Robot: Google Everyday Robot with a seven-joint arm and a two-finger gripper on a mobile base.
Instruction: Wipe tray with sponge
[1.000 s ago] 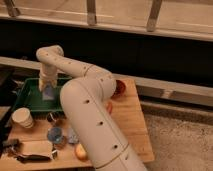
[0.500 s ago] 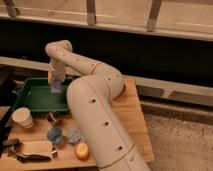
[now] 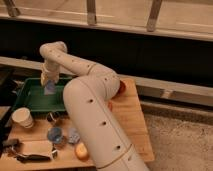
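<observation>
The dark green tray point(image 3: 27, 102) lies at the left back of the wooden table. My gripper point(image 3: 48, 83) hangs over the tray's far middle, pointing down. It is shut on the pale blue-grey sponge point(image 3: 50, 89), which sits at the tray floor beneath it. The big cream arm point(image 3: 92, 115) crosses the table's middle and hides the tray's right end.
In front of the tray stand a white paper cup point(image 3: 22, 118), a small metal cup point(image 3: 52, 118), a round blue cup point(image 3: 54, 134) and an orange fruit point(image 3: 81, 150). A dark tool point(image 3: 30, 154) lies at the front left. A red bowl point(image 3: 120, 88) peeks out behind the arm.
The gripper with the sponge swept right and towards the back of the tray, then came back left and a little forward.
</observation>
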